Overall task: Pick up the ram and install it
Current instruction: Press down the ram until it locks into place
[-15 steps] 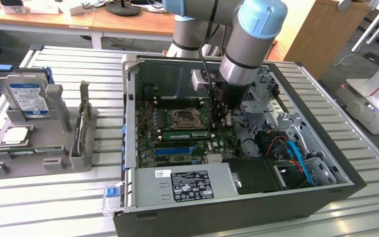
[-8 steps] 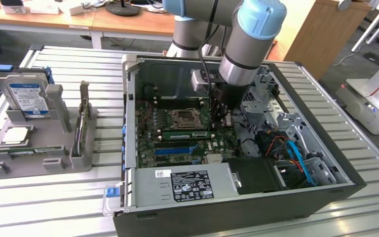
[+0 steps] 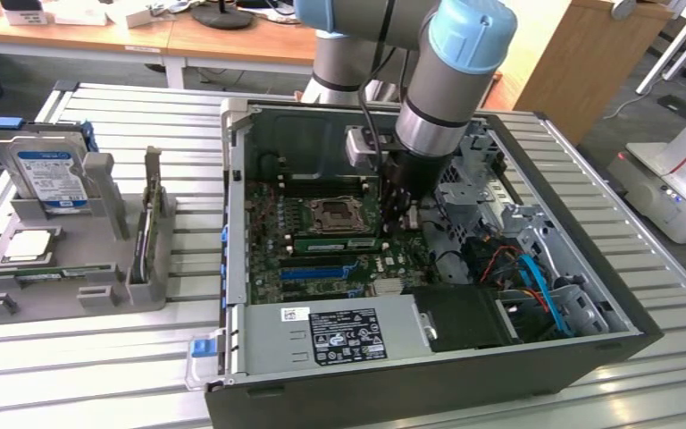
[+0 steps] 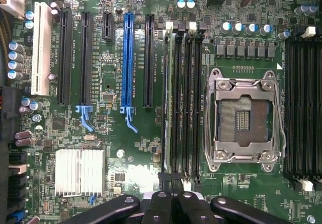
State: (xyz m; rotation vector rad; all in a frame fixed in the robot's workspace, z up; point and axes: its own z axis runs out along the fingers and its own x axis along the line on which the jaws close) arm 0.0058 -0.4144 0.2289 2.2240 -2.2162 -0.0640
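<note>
Black gripper (image 4: 171, 196) fingers, pressed narrowly together, stand over the green motherboard (image 4: 131, 148). Just beyond, at twelve o'clock, the thin green ram stick (image 4: 171, 98) sits edge-on in a black slot, nine o'clock of the silver processor socket (image 4: 244, 118).

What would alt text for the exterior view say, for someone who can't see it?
A robot arm reaches down into an open computer case, its gripper low over the motherboard beside the empty processor socket. On the exterior view's left, a grey holder carries a hard drive.
</note>
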